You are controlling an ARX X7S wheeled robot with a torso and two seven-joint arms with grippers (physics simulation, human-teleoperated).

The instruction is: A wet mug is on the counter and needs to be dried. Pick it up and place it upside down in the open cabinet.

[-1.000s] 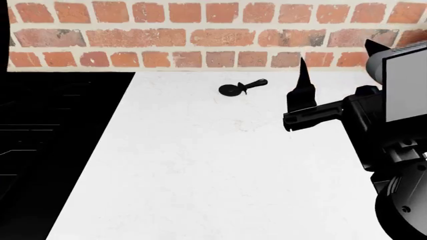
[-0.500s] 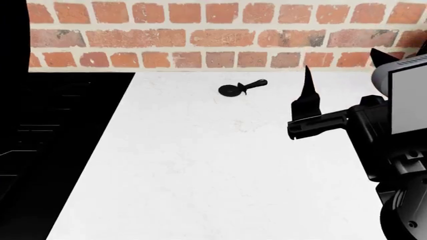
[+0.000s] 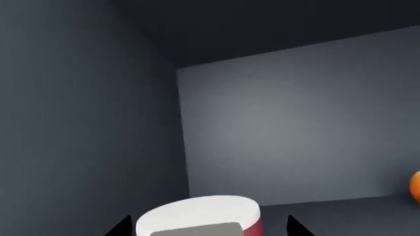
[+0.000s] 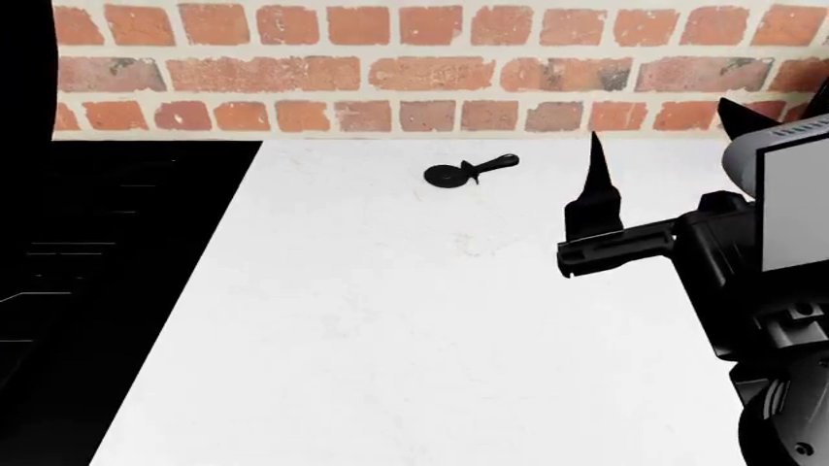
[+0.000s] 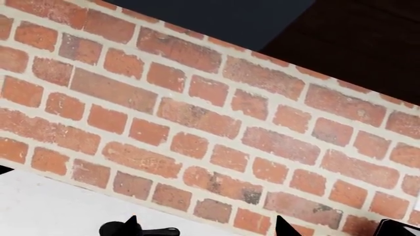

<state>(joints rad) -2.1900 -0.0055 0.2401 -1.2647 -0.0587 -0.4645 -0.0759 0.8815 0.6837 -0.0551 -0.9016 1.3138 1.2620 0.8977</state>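
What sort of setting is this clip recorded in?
Most likely a simulated kitchen: a white counter runs back to a brick wall, with a black stovetop beside it and a black utensil lying on it. The left wrist view shows a grey cabinet interior.

black round-headed utensil (image 4: 468, 170) lying near the brick wall (image 4: 388, 68) | black stovetop (image 4: 104, 272) on the left | orange object (image 3: 414, 186) partly visible at cabinet interior's (image 3: 288, 128) edge

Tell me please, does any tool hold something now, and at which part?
The mug sits between the left tool fingertips inside the gray cabinet, but they are open around it, not holding it. The right tool holds nothing.
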